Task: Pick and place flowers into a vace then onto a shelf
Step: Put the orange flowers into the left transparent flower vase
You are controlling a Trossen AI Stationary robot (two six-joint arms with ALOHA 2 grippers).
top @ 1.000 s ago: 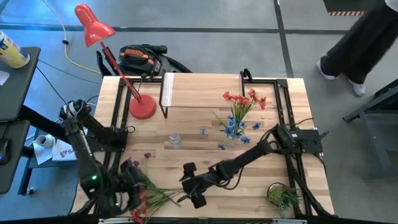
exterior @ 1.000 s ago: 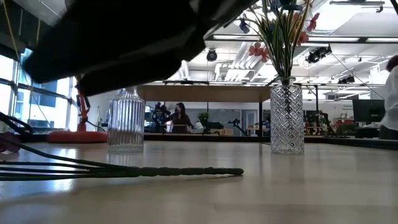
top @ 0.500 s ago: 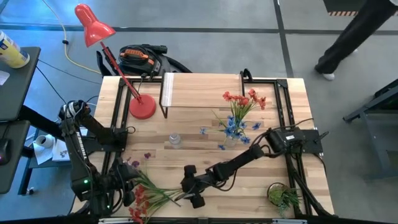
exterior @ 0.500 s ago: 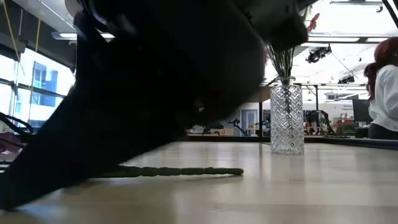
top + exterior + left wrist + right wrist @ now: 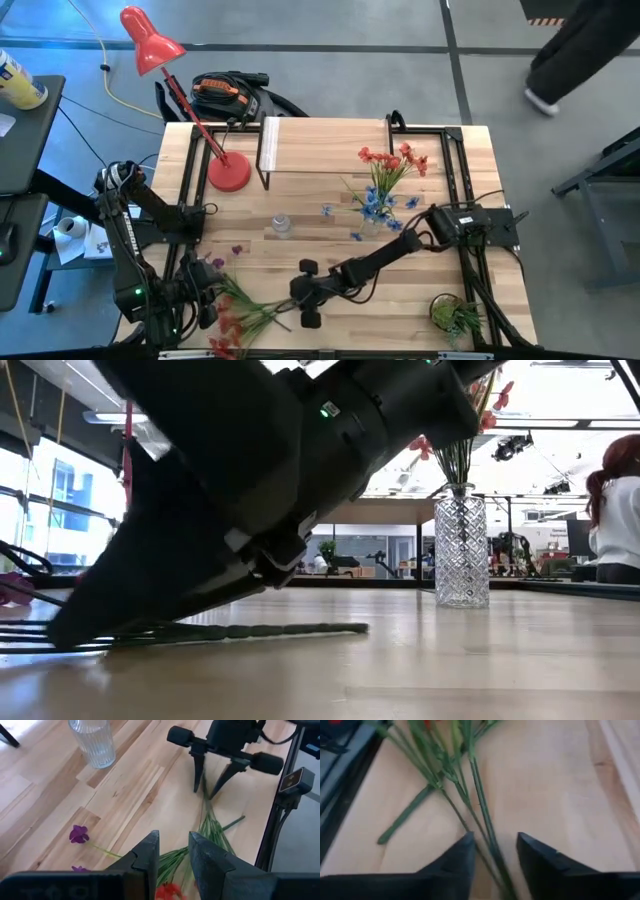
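step: pick-up of flowers [image 5: 245, 318] lying at table's near edge | right gripper [image 5: 492, 851] lowered astride stems, fingers parted, nothing clamped | left gripper [image 5: 173, 851] held slightly open above blossoms | next: fingers to be closed on stems, then lifted toward vase [image 5: 282, 226]

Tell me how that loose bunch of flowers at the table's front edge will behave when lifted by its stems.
The flowers have long thin stems fanned apart, so they will probably droop and splay. Blossoms sit at one end, likely tipping them that way. With the right gripper straddling only some stems, others may stay behind.
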